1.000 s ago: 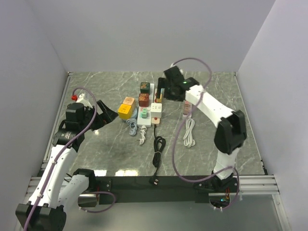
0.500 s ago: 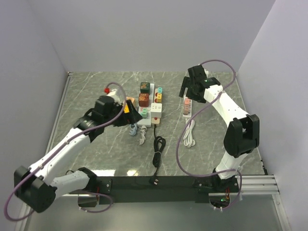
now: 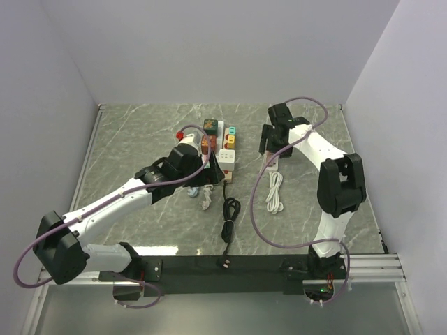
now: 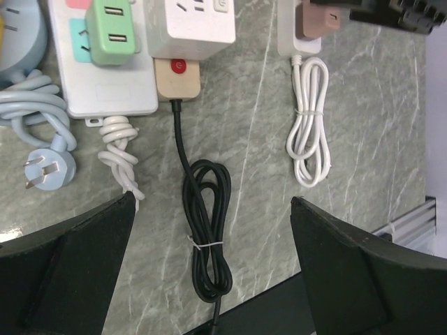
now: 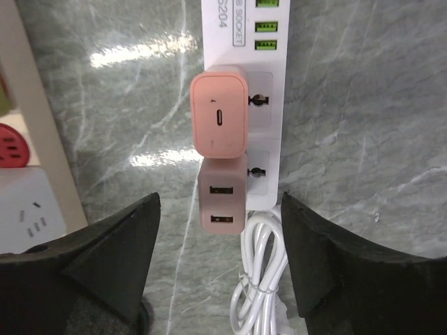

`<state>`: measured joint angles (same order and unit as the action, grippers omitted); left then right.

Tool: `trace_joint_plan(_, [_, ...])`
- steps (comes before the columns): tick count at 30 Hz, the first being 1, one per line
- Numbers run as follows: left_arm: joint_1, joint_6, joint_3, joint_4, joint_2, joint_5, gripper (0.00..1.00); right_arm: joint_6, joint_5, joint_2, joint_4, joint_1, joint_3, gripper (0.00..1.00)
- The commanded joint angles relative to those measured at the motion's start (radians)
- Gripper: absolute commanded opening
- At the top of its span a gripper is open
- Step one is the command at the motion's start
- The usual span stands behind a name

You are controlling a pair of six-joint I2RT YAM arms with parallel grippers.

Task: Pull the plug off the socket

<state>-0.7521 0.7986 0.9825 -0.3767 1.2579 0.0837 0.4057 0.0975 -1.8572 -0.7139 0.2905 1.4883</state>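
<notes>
Right claw (image 5: pixel 220 202) came over pink plug (image 5: pixel 218 115), port upward

Lit bright and even, diffusely from overhead. Casts only faint, soft shadows in the top view. Glares white off the marble table (image 3: pixel 140 139) at lower left there, also upper left of right wrist view. Renders dark fingers (image 5: pixel 77 279) soft-edged in the lower corners.

Pink USB-C plug (image 5: pixel 218 115) upright in white socket strip (image 5: pixel 269 137); pink 2-port plug (image 5: pixel 222 203) adjacent.

Free room flanking pink plug (image 5: pixel 218 115); adapter (image 5: pixel 223 202) just beside.
</notes>
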Motion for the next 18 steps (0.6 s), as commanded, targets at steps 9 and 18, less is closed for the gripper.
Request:
trace_joint_plan(9, [-0.004,0.044,0.002,0.01,-0.09,0.113,0.99,0.012,-0.025,-0.066,0.071,0.001,-0.033,0.52])
trace_joint_plan(18, [-0.006,0.05,-0.005,0.015,-0.081,0.114,1.0,0.036,-0.042,0.015,0.086,0.002,-0.117,0.0])
